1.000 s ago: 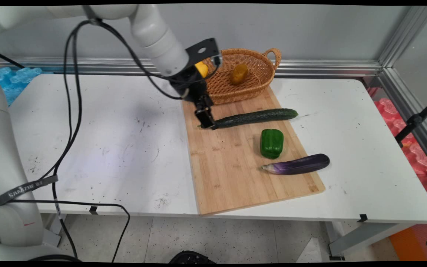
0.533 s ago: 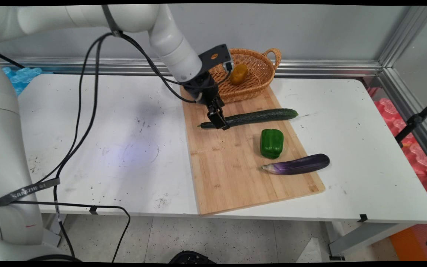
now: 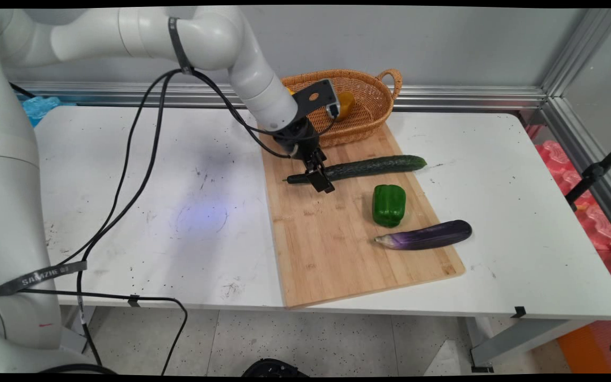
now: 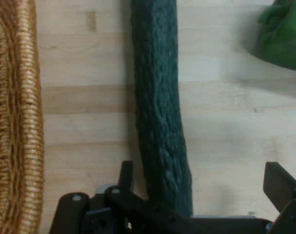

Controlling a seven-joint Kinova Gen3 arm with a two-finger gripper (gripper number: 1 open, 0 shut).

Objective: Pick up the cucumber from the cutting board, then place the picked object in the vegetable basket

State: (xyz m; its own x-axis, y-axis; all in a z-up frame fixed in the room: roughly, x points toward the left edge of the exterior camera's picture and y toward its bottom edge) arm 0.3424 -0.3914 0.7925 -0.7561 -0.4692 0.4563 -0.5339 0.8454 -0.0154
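Nearest, lower right of centre: 1 glossy purple eggplant [image 3: 425, 235], then 1 blocky green pepper [image 3: 389, 205], both on the pale wood board [image 3: 337, 254]. I see the gripper [image 3: 320, 181] spread wide, 2 fingers astride 1 long bumpy cucumber [image 3: 361, 167] mid-frame. Behind: 1 woven wicker basket [image 3: 369, 109] w/ a yellow-brown item [image 3: 343, 104].

light: bright, even, from overhead; shadows: soft, faint; main view: corners bowed; hand view: soft focus
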